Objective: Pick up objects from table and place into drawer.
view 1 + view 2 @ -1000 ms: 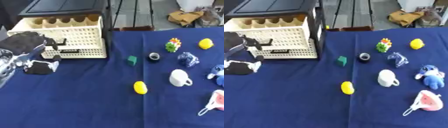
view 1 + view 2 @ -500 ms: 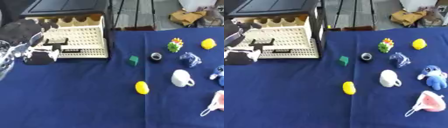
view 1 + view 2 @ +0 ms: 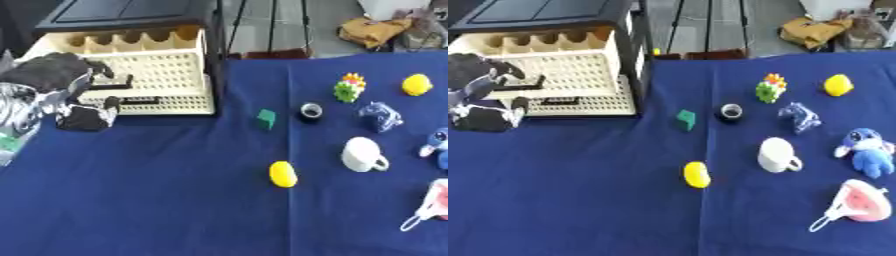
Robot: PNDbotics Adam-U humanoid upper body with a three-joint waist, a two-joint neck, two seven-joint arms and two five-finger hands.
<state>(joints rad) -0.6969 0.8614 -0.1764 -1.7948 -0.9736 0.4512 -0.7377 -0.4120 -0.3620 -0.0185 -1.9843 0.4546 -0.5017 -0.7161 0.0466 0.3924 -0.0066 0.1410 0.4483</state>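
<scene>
Drawer: cream, perforated, pulled open from a black cabinet at the counter's far left. Left robot hand: at the drawer's front left, fingers curled; whether anything is held cannot be told. Right robot hand: not shown.

Items lying on the blue cloth, well apart from the drawer: green block, yellow oval, white mug, black ring, blue plush.

Step judged: pulling the drawer open by its handle. Next called for: pulling the drawer further open.
</scene>
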